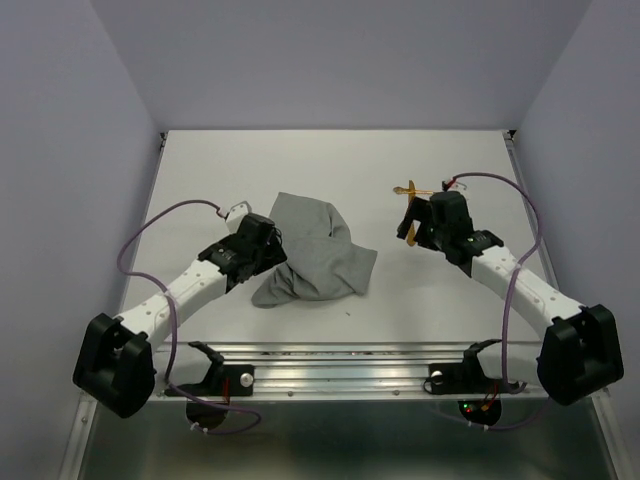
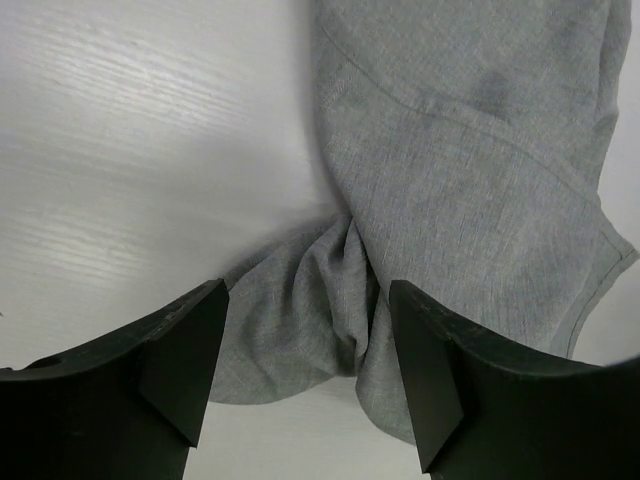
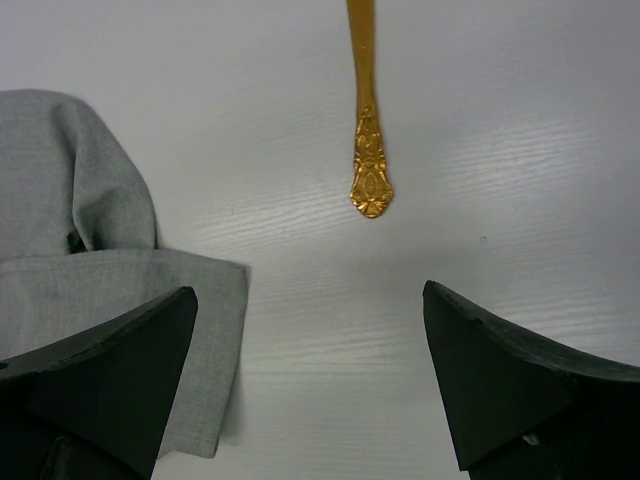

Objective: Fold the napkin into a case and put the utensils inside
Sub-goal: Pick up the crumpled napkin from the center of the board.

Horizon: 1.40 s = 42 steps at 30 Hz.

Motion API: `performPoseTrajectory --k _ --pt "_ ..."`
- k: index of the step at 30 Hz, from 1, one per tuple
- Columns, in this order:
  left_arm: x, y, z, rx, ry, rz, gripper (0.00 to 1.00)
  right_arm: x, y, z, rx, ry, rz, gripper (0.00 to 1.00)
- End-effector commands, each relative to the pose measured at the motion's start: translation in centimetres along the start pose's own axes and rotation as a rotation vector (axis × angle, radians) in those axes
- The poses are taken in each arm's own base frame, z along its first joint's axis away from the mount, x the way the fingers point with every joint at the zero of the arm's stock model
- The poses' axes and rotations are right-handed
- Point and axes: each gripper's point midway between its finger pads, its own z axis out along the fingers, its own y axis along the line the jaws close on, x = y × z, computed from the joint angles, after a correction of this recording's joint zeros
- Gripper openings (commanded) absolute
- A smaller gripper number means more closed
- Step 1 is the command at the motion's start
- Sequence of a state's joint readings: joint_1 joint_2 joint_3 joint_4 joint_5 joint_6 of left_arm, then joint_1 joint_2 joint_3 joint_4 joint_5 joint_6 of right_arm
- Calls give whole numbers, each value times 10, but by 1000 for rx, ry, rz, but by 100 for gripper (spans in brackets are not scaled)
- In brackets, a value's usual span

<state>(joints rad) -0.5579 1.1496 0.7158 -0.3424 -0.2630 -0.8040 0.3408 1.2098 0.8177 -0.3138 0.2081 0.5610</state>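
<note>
White table (image 1: 200,180), napkin (image 1: 315,250) crumpled mid-table and not folded at all yet, utensils (image 1: 408,190) off to its right, left gripper (image 2: 307,300) spread over a bunched edge, right gripper (image 3: 308,297) spread and empty too, so I'd guess next is pinching a corner to flatten it.

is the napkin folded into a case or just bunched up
Bunched up. The napkin lies in a loose, uneven heap, and the left wrist view shows gathered creases rather than flat folds.
</note>
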Motion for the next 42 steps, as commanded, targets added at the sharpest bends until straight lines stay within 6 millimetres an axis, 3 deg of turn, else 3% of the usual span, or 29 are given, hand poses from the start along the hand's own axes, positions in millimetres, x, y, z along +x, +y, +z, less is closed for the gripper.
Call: performPoseTrajectory --k 1,3,4,6,7,8,10,11,14,15,17,24,32,36,41,42 --pt "-57 -13 6 -32 -126 -52 77 22 44 5 -154 56 -61 100" --pt "-80 -20 15 -41 -129 -25 77 42 51 12 -150 108 -91 100" --pt "-96 -14 21 -60 -139 -40 77 50 52 19 -141 130 -98 99" --pt "-120 -21 28 -47 -153 -40 76 59 57 22 -148 150 -105 98" --pt "-123 -18 42 -74 -132 -9 76 66 61 23 -156 164 -116 98" --pt "-141 -23 44 -64 -152 -13 76 69 61 28 -148 181 -117 98" --pt "-144 -20 65 -104 -119 16 75 79 69 27 -158 200 -136 98" --pt "-156 -25 67 -98 -138 15 74 81 69 29 -152 208 -134 98" --pt "-155 -31 92 -90 -95 41 73 82 71 28 -154 207 -133 98" --pt "-161 -42 95 -62 -89 53 73 83 71 28 -154 207 -130 98" --pt "-149 -40 116 -88 -15 74 71 84 71 26 -152 205 -137 99" --pt "-116 -25 118 -93 67 90 71 84 68 30 -126 200 -140 99" --pt "-89 -18 141 -91 150 100 68 88 69 56 -73 205 -135 93" --pt "-71 -14 152 -93 213 112 65 93 73 70 -68 218 -137 85" --pt "-56 -8 160 -108 254 114 55 102 75 81 -67 251 -155 80" --pt "-54 -6 160 -112 261 114 48 103 74 83 -61 255 -161 77"
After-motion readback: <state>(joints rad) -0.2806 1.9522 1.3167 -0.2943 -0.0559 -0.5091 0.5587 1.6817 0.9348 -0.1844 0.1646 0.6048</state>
